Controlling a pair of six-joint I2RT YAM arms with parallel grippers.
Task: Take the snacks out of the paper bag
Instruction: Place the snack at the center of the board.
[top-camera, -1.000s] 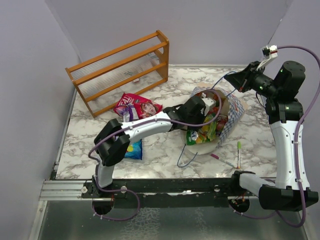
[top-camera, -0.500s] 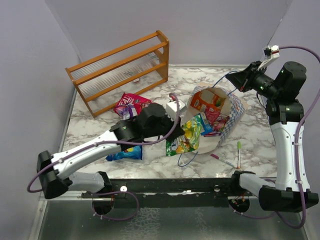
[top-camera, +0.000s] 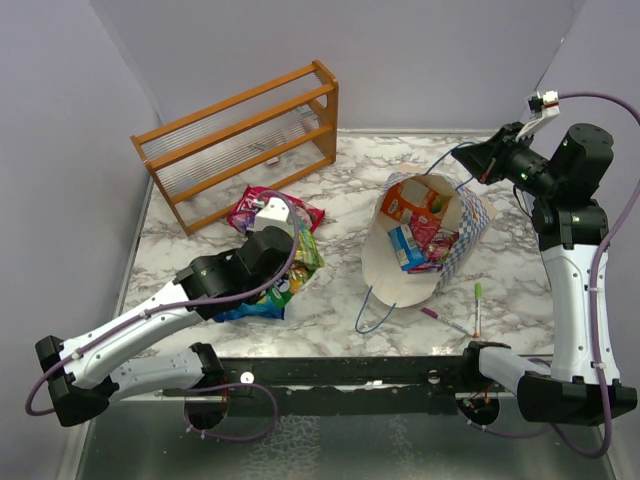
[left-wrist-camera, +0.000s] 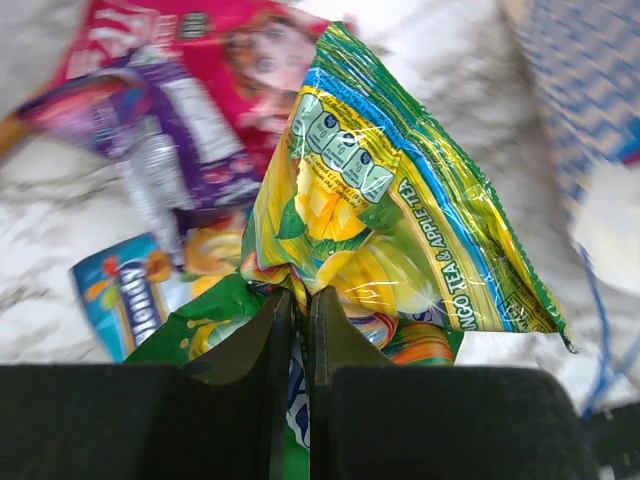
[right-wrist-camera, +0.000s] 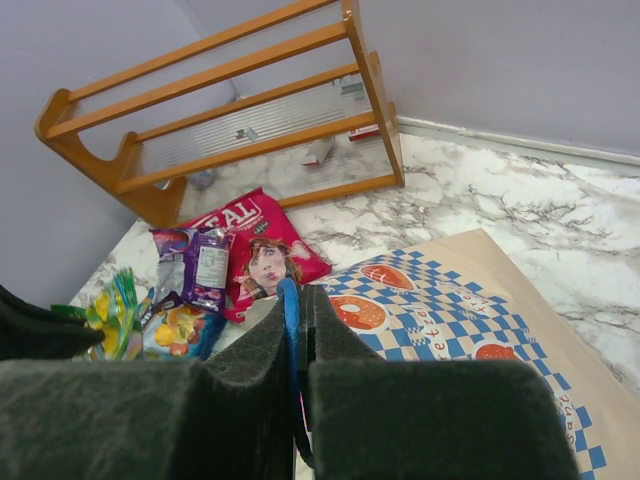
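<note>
From above the left gripper (left-wrist-camera: 300, 300) is mostly hidden, but its wrist view shows it pinched tight on a green-yellow packet (left-wrist-camera: 400, 220) above the loose packets (top-camera: 262, 207) on the bench (top-camera: 340, 170). Right of these the paper bag (top-camera: 395, 275) lies open, its contents half hidden. The right gripper (right-wrist-camera: 297, 300) is closed on what looks like the bag's blue cord handle (right-wrist-camera: 289, 325).

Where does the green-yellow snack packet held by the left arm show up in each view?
Top external: green-yellow packet, left of centre, near the table's front.
Left wrist: fills the centre, pinched near its middle by the left gripper.
Right wrist: lower left edge.
Shared landmark: the red packet next to it.
</note>
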